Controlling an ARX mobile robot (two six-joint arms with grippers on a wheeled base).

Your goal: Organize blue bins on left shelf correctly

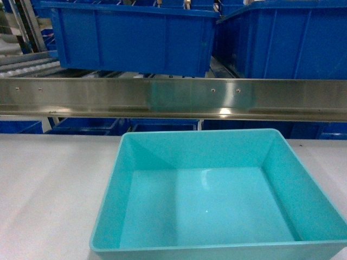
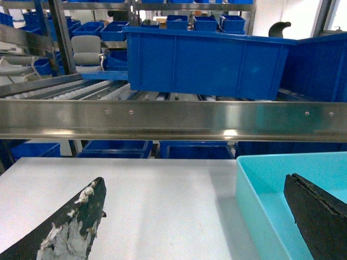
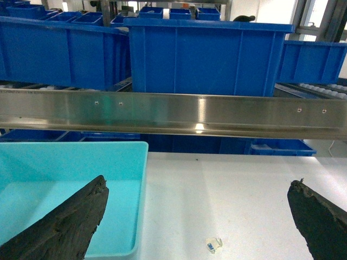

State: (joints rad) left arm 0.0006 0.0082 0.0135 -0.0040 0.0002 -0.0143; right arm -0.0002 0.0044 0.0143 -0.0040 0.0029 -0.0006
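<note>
**Head view: turquoise bin on the tabletop, both grippers spread wide**

Head view first: the light turquoise bin sits upright and empty on the white tabletop, reaching the near edge of the picture and lying toward the right side. A strip of dark blue bins on a lower level shows between its far rim and the steel front rail of the left shelf. Bare surface stretches to the left of the bin. Beyond the rail, two dark blue ribbed bins stand on the rack level — neither gripper shows in this view.

Left wrist view: the left gripper stands wide open and holds nothing. Its left finger, worn and flecked white, hangs over bare table; the right finger sits over the inside of the turquoise bin, so the bin's left wall lies between the two. White roller strips show behind the rail at the left, with a dark bin resting farther right.

Right wrist view: the right gripper is likewise spread wide and empty. Its left finger overlaps the bin's interior, the right finger is over open table, and the bin's right wall lies between them. A small crumpled scrap lies on the table near the bin's near right corner, apart from it.
</note>
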